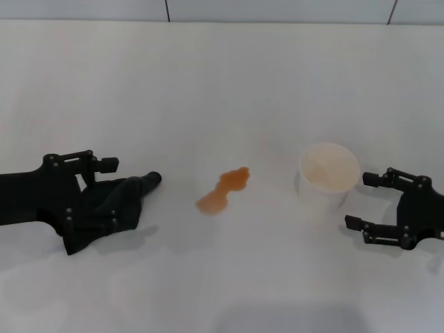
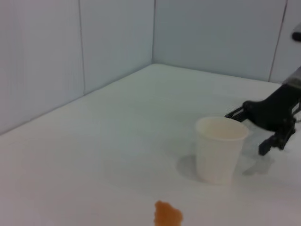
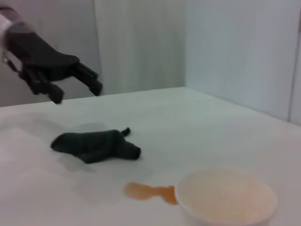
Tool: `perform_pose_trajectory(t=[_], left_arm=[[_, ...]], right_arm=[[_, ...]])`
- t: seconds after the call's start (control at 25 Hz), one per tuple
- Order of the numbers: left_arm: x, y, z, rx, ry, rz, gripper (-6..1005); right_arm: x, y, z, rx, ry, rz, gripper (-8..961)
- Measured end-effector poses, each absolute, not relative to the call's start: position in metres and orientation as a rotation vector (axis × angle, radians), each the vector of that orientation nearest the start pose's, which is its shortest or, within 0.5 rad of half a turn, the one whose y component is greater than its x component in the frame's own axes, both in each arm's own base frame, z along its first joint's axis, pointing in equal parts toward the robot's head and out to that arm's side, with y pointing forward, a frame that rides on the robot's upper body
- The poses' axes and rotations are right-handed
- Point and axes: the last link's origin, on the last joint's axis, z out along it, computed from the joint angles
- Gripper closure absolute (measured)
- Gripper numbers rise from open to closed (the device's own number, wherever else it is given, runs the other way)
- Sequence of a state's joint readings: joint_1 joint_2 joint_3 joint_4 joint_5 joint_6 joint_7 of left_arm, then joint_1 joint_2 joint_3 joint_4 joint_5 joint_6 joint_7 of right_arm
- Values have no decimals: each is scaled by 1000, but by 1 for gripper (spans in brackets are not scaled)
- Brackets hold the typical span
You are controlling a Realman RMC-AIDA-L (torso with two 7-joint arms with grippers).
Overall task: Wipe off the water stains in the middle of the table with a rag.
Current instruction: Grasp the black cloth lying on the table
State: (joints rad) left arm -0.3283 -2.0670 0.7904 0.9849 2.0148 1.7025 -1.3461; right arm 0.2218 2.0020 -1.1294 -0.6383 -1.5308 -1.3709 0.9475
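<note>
The water stains [image 1: 223, 191] form one orange-brown puddle at mid-surface [image 1: 222, 90]. The rag [image 1: 111, 211] lies flat to the puddle's left, apart from it, thin corner toward the puddle. The left hand [image 1: 104, 187] hangs above the rag, fingers spread, gripping nothing. A white paper cup [image 1: 327, 175] stands right of the puddle. The right hand [image 1: 361, 201] hovers open just right of the cup.

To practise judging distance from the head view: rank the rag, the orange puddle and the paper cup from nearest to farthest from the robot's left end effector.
1. The rag: lies on the table directly under the open left end effector, at the robot's left.
2. The water stains: mid-table, between rag and cup.
3. The paper cup: at the right, next to the open right end effector.
</note>
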Motion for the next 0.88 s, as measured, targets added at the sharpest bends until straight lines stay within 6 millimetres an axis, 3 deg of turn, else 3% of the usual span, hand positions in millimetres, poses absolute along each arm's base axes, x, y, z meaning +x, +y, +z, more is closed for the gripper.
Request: perform_pose_trajectory(t=[0.32,0.52,0.88], left_arm=[[-288,294,51,-2805,-476,-376,156],[-285,299,61,-2784,-497,-331,156],[-278,317,64,-2795,-647,-72,156]], right_arm=[[287,289,16,-2784,401,397,123],[260,292,30,-2847,354,393,126],[225,297,42,-2935,285,332,126]])
